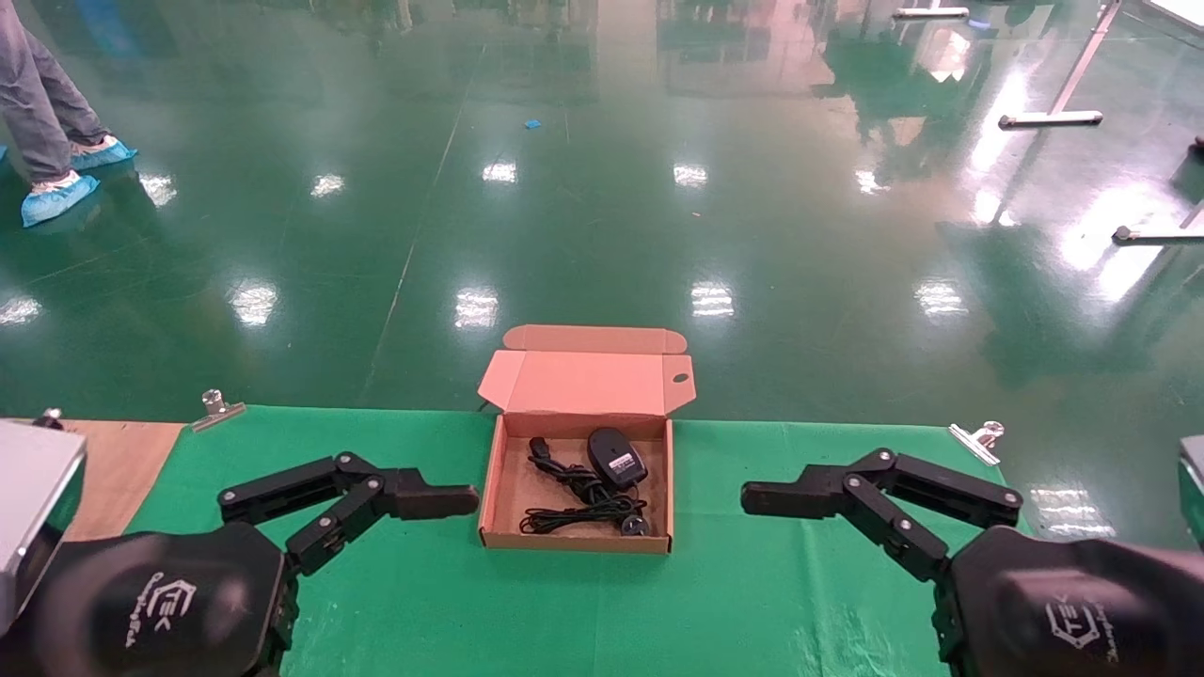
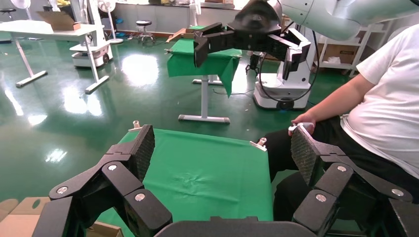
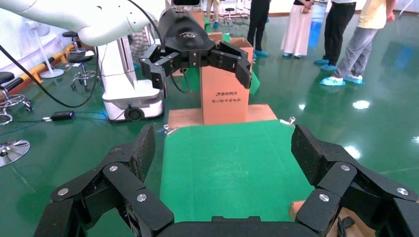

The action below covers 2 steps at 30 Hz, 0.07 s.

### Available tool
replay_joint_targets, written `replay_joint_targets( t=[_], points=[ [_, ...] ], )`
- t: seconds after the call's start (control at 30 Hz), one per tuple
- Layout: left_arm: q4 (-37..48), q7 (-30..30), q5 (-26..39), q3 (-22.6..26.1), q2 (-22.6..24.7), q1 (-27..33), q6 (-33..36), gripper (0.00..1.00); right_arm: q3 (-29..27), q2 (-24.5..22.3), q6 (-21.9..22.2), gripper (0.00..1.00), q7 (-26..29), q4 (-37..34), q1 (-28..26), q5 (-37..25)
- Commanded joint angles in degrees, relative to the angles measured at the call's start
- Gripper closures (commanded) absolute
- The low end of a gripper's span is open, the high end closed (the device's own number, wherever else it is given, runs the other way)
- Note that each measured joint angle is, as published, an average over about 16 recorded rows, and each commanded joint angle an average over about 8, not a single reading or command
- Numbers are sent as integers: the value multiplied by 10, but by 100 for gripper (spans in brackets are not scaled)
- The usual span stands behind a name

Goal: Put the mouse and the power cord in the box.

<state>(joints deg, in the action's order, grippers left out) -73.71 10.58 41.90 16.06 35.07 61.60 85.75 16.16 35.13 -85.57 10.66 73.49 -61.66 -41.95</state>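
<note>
The brown cardboard box [image 1: 574, 543] sits open in the middle of the green-covered table, its lid [image 1: 585, 381] standing up at the back. Inside lie the black mouse [image 1: 616, 458], white label up, and the coiled black power cord [image 1: 576, 491] beside it. My left gripper [image 1: 442, 500] hovers just left of the box, open and empty [image 2: 222, 148]. My right gripper [image 1: 781, 498] hovers to the right of the box, also open and empty [image 3: 222, 148]. Box corners [image 2: 20, 219] [image 3: 296, 207] peek in at the edges of both wrist views.
Silver clips [image 1: 218, 408] [image 1: 978, 438] pin the green cloth at the table's far corners. Part of my left arm and a bare wooden board [image 1: 122, 461] lie at the far left. A seated person [image 2: 375, 108] is beyond the table's right end. A tall carton [image 3: 225, 94] stands beyond its left end.
</note>
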Motion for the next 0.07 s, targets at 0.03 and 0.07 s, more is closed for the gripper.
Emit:
replay_joint_targets(
  t=[0.03,0.07],
  points=[
    [-21,16,-3,-7,-4,-7,0,0,-21,-14,-17,0,4,12,11,14],
    [-22,16,-3,-7,-5,-7,0,0,-23,-15,-18,0,4,13,12,15]
  ],
)
